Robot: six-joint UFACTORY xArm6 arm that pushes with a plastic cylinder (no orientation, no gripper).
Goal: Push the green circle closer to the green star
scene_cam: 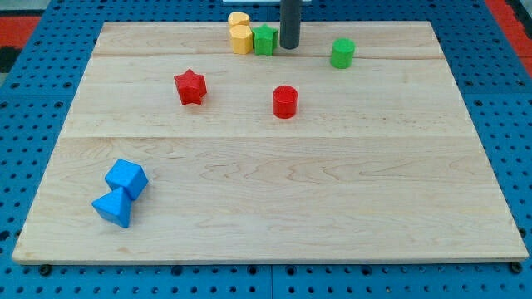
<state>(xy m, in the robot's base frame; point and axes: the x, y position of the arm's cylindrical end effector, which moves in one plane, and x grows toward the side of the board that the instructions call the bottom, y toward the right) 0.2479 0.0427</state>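
The green circle (pixel 342 52) stands near the view's top, right of centre. The green star (pixel 264 39) sits at the top centre, touching a yellow block on its left. My tip (pixel 288 46) is the lower end of a dark rod, just right of the green star and well left of the green circle. It stands between the two green blocks, close to the star.
Two yellow blocks (pixel 240 33) sit together left of the green star. A red star (pixel 190 87) and a red cylinder (pixel 285 101) lie in the upper middle. Two blue blocks (pixel 120 192) touch at the lower left. The wooden board (pixel 274 199) rests on a blue surface.
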